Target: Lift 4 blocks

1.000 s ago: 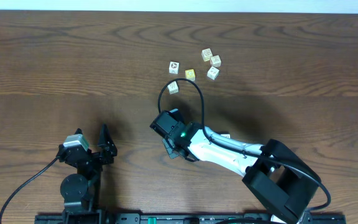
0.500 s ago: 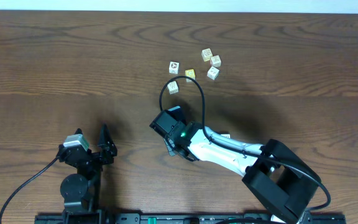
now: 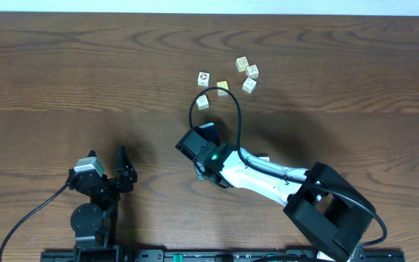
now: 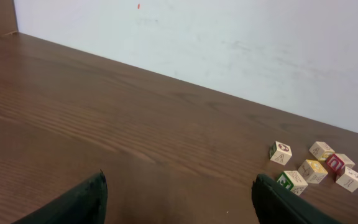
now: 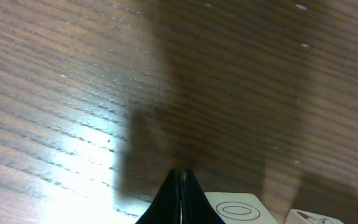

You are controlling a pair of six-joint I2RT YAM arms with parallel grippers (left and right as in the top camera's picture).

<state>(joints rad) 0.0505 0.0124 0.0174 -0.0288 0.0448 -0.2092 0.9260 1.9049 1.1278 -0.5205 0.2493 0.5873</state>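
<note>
- Zero of the blocks are off the dark brown wooden table [image 3: 86, 73]; every cube I can see sits flat on it.
- Main group is a cluster of six small wooden cubes [image 3: 222, 86], upper centre of the overhead view, clear of both arms.
- Lower right of the left wrist view: the red-faced cube with white letter [image 4: 335, 163], with the yellow-orange cube [image 4: 312, 170] just beside it on its left and whitish cubes around them.
- I can't find the blue-faced cube with the X in any view.
- Bottom edge of the right wrist view: a whitish cube with a faint ring mark [image 5: 232, 210], just right of the fingertips. Can't tell if it touches them.
- The right gripper [image 5: 180, 186] has its fingers pressed together with nothing between them. It points at bare table below the cluster.
- The left gripper [image 4: 179, 177] is spread wide and empty at the lower left of the overhead view, well apart from the cubes.
- Judgement: no lift is done and all the blocks are left. The right gripper has to spread before it can pinch anything.
</note>
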